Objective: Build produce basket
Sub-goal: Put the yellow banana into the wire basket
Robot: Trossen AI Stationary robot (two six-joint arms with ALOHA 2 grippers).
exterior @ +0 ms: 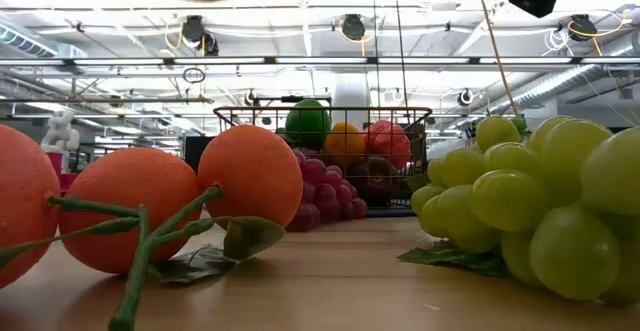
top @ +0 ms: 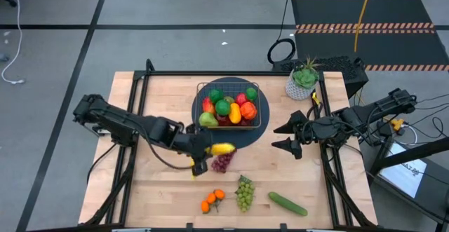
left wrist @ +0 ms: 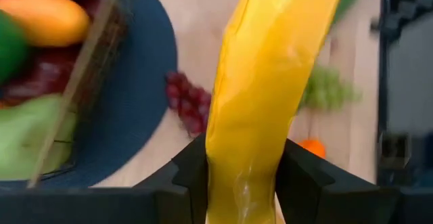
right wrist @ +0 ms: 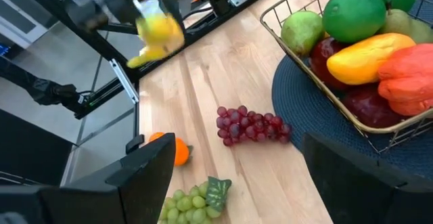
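Observation:
The wire basket (top: 258, 95) stands on a round dark mat (top: 245, 135) at the middle far side, filled with produce: green, red, orange and yellow pieces. My left gripper (top: 208, 150) hangs over the mat's near edge, shut on a yellow banana (top: 222, 148). Below it lie purple grapes (top: 223, 162). Oranges (top: 212, 201), green grapes (top: 244, 193) and a cucumber (top: 287, 203) lie near the front edge. My right gripper (top: 287, 135) stands open to the right of the mat, holding nothing. My left gripper pinches the banana near its middle between its two fingers (left wrist: 189, 176), which lie across it. The fingers slant down from the table's left. The banana sticks out forward past the fingers, toward the table's right, lifted clear of the table and the grapes.
A potted green plant (top: 303, 80) stands at the far right corner, behind my right arm. Bare wood lies left of the mat and between the purple grapes and the cucumber. In the low view the oranges (exterior: 150, 206) and green grapes (exterior: 530, 206) fill the foreground.

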